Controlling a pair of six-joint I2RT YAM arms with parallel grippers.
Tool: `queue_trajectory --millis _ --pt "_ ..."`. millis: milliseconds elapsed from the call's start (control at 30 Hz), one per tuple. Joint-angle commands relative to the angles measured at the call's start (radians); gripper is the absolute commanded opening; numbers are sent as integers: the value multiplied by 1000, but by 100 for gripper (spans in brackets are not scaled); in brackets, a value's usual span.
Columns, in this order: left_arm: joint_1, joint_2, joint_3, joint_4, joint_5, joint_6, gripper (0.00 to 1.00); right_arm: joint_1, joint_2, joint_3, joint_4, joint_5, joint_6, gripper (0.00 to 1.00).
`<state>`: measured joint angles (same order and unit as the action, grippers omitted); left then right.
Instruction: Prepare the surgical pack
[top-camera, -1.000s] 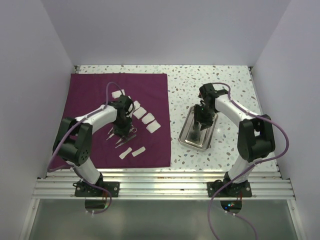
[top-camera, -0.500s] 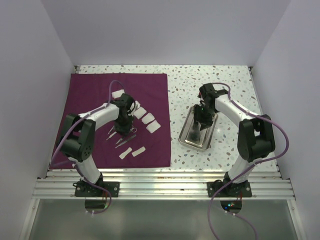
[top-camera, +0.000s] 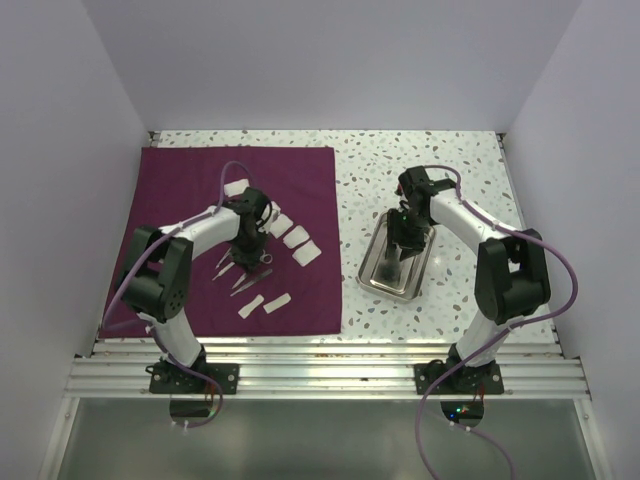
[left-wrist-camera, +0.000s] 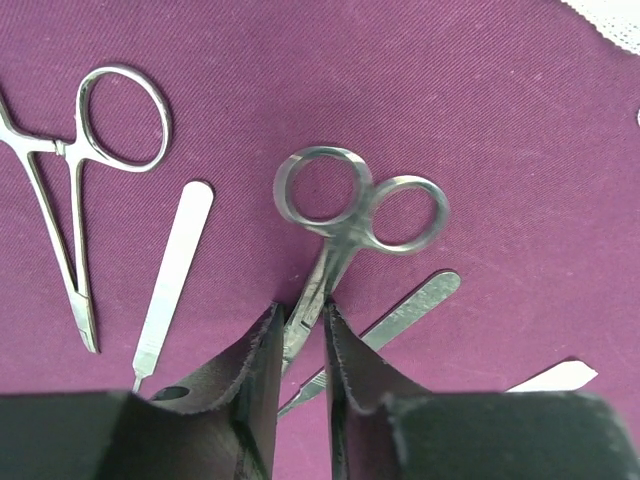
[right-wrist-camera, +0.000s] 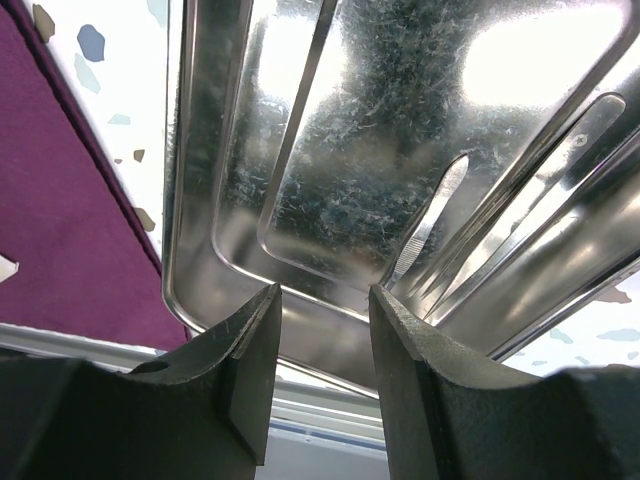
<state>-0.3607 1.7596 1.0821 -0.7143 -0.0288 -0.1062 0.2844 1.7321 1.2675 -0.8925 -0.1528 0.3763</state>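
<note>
- The scissors (left-wrist-camera: 338, 255) lie over the maroon cloth (top-camera: 300, 175), ring handles pointing away from the left gripper (left-wrist-camera: 300, 312). Its jaws are drawn in narrow around the blades and still closing.
- Beside the scissors on the cloth are ring-handled forceps (left-wrist-camera: 68, 148), a flat metal handle (left-wrist-camera: 175, 270) just right of them, and tweezers (left-wrist-camera: 415, 305) angled under the scissors' shank.
- White gauze pads (top-camera: 296, 236) sit on the cloth too: a loose diagonal row beyond the left arm's wrist, and two more nearer the cloth's front edge.
- The cloth is spread flat on the left half of the speckled counter (top-camera: 440, 150).
- The steel tray (top-camera: 372, 280) rests on the bare counter right of the cloth, close to its edge but apart from it, and turned at a slant.
- Inside the tray lies one slim metal instrument with a ribbed grip (right-wrist-camera: 432, 222); its exact kind cannot be told.
- The right gripper (right-wrist-camera: 323, 300) hangs over the tray's middle, jaws partly apart with nothing between them.
</note>
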Motion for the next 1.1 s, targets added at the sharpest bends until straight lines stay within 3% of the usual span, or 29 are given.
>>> queue_trajectory --millis 0,233,367,633,733,833,900,1067 --pt "-3 31 -8 58 24 31 23 1 -31 -7 18 -22 -8 44" --pt "-3 -9 42 3 24 28 11 2 -42 1 15 -24 -7 44" --pt "-3 -44 99 -50 10 13 0 9 -49 15 9 -25 -2 44" --pt "-3 -106 160 -108 78 -32 0 35 -49 50 35 -94 33 44" --pt "-3 -141 170 -111 162 -65 0 48 -45 35 151 -262 131 44" --pt "-4 -190 168 -90 263 -115 0 85 -36 -35 513 -445 373 55" --pt "-7 -204 168 -83 297 -136 0 120 1 -33 616 -464 513 62" --pt "-26 -247 157 -63 352 -199 0 223 115 108 699 -442 608 69"
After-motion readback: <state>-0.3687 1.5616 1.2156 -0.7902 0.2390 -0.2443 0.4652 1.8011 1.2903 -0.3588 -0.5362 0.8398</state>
